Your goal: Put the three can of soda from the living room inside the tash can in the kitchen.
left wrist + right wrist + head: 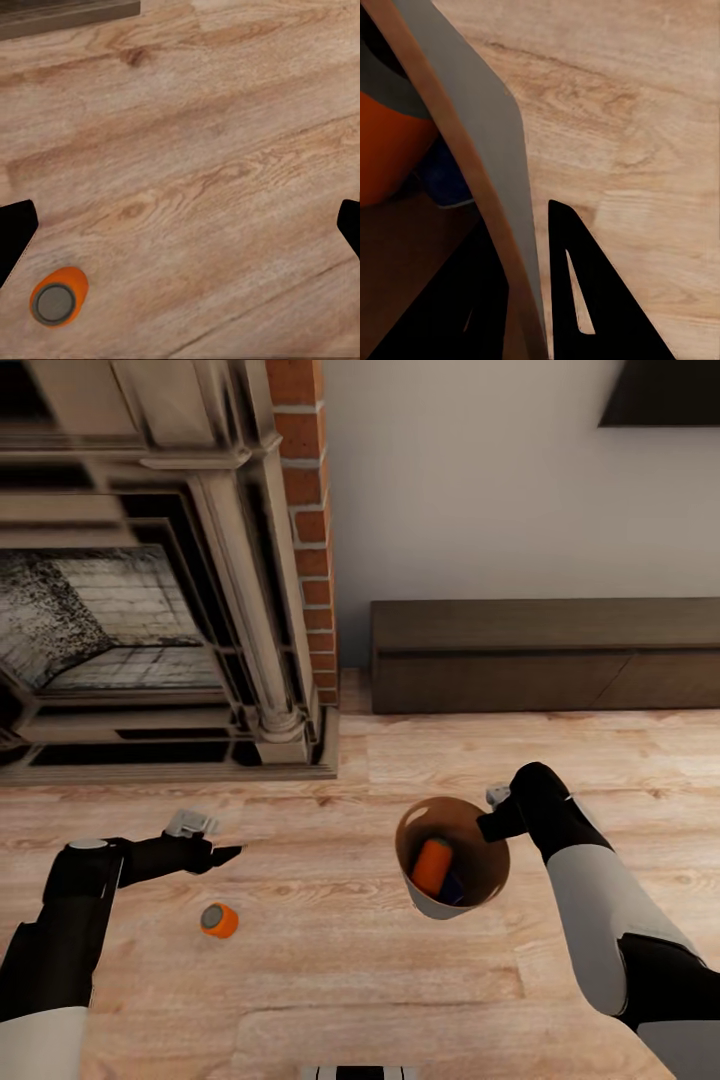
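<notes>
The light grey tash can (428,900) hangs tilted above the wood floor, its coppery inside facing me. My right gripper (491,826) is shut on its rim; in the right wrist view the bin wall (480,150) runs between the two dark fingers (592,300). Inside the bin lie an orange can of soda (433,865) and a blue one (456,888), seen again as the orange can (386,150) and the blue can (446,184). A second orange can (219,920) stands upright on the floor. My left gripper (230,852) hovers open well above the floor, off to the side of it, and that can (58,296) shows near one fingertip (15,236).
This is the living room: a dark fireplace (110,620) with a brick column (305,510) fills the back left. A low dark cabinet (545,655) runs along the back wall at the right. Light wood floor (330,980) stretches between both arms.
</notes>
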Available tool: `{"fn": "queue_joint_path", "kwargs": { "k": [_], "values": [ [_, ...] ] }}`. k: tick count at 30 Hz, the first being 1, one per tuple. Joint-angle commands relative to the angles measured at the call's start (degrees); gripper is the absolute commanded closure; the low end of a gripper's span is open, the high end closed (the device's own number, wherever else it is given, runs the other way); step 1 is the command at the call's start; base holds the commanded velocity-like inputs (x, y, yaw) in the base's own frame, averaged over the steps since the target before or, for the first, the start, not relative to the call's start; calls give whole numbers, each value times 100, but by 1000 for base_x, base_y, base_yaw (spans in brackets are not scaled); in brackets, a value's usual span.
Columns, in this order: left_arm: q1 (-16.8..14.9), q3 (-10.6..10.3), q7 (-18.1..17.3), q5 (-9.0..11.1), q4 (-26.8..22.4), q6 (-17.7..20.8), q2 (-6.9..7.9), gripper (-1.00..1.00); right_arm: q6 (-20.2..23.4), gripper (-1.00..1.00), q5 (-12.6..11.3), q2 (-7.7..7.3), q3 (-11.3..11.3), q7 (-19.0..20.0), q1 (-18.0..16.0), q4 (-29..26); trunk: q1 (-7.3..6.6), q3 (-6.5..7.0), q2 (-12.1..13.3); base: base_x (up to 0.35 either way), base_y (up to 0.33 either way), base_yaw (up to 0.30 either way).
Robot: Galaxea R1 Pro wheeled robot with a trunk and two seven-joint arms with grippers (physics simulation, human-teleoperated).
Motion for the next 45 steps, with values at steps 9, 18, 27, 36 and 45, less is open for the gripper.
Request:
{"fn": "queue_joint_path", "kwargs": {
  "k": [9,18,27,36,45],
  "values": [
    [-8,-8,487,10,490,-48,-1,-100,49,100,-92,-7,-6,-2,-2,-7,-1,1,0,123,233,0],
    [-4,-13,884,20,759,-42,-25,-100,49,100,-113,-104,-25,72,-125,-8,-1,1,0,225,174,0],
    [0,6,1106,20,877,-47,-148,-100,49,100,-87,-588,-21,94,-881,-5,21,-17,-40,29,22,0],
    [0,23,1561,21,1205,-299,-178,-100,49,100,-80,-828,0,153,-1181,12,219,-179,-401,1,0,0],
    [0,36,1873,24,1467,-455,-137,-100,49,100,-80,-837,12,170,-1785,181,417,-340,-762,0,0,0]
  ]
}}
